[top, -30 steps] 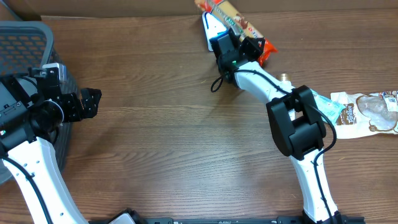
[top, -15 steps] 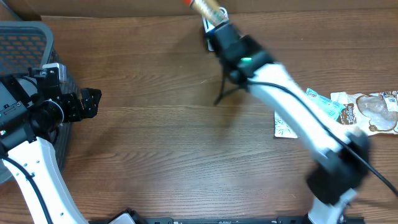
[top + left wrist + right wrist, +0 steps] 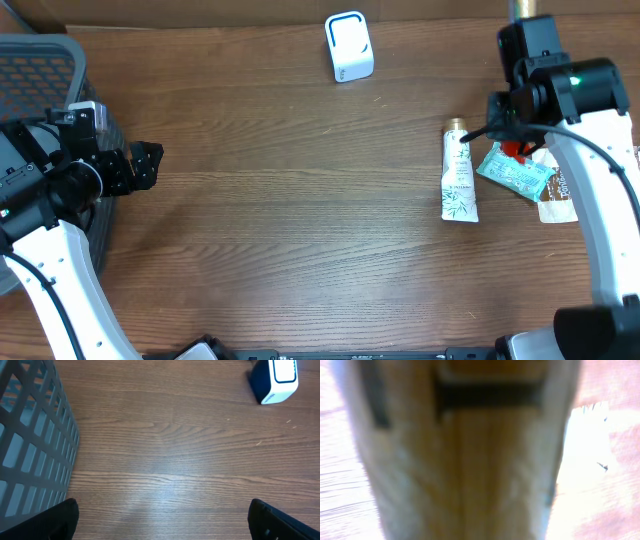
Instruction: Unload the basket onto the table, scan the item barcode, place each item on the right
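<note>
Overhead: left end effector [image 3: 148,163], spread, beside the grey basket [image 3: 40,60] at the table's [image 3: 260,220] left, right end effector [image 3: 526,20] pinching a tan packet [image 3: 526,7] at the far edge, well right of the barcode scanner [image 3: 348,46]; left wrist: scanner far right on the table; right wrist: blurred packet fills the view.

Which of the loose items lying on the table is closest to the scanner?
The white tube with the gold cap; the teal packet and white pouch lie farther right of it.
</note>
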`<control>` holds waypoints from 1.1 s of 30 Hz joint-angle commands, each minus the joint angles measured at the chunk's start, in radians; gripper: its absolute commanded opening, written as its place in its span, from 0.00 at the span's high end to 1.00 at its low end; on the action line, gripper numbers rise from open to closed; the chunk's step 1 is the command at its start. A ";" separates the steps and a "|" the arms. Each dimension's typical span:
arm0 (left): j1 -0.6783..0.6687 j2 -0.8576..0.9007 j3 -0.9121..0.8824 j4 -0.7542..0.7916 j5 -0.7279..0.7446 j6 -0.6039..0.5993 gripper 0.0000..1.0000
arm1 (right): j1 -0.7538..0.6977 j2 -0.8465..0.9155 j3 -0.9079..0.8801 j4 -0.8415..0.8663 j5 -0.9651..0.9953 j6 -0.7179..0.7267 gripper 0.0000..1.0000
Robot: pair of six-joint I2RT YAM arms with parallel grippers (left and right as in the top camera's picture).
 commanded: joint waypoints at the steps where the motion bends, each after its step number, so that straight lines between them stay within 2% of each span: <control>1: 0.002 0.000 -0.001 0.002 0.015 0.014 0.00 | -0.033 -0.010 -0.118 0.076 -0.001 0.043 0.96; 4: 0.002 0.000 -0.001 0.002 0.015 0.014 0.00 | -0.048 -0.010 -0.276 0.202 -0.002 0.005 0.96; 9: 0.002 0.000 -0.001 0.002 0.015 0.014 0.00 | -0.049 -0.010 -0.542 0.486 -0.082 -0.172 0.96; 11: 0.002 0.000 -0.001 0.002 0.015 0.014 0.00 | -0.049 -0.010 -0.608 0.553 -0.081 -0.187 0.94; 12: 0.002 0.000 -0.001 0.002 0.015 0.014 0.00 | -0.049 -0.010 -0.633 0.578 -0.079 -0.187 0.84; 14: 0.002 0.000 -0.001 0.002 0.015 0.014 0.01 | -0.049 -0.010 -0.653 0.597 -0.079 -0.186 0.52; 15: 0.002 0.000 -0.001 0.002 0.015 0.014 0.00 | -0.049 -0.010 -0.653 0.597 -0.077 -0.186 0.42; 17: 0.002 0.000 -0.001 0.002 0.015 0.014 0.00 | -0.049 -0.012 -0.642 0.594 -0.062 -0.185 0.36; 23: 0.002 0.000 -0.001 0.002 0.015 0.014 0.01 | -0.049 -0.050 -0.475 0.462 -0.049 -0.158 0.33; 29: 0.002 0.000 -0.001 0.002 0.015 0.014 0.00 | -0.039 -0.137 -0.138 0.185 -0.082 -0.135 0.32; 31: 0.002 0.000 -0.001 0.002 0.015 0.014 0.00 | -0.032 -0.170 -0.002 0.085 -0.112 -0.136 0.24; 32: 0.002 0.000 -0.001 0.002 0.015 0.014 0.00 | -0.029 -0.193 0.088 0.031 -0.141 -0.136 0.04; 33: 0.002 0.000 -0.001 0.002 0.015 0.014 0.00 | -0.028 -0.206 0.139 0.008 -0.165 -0.135 0.00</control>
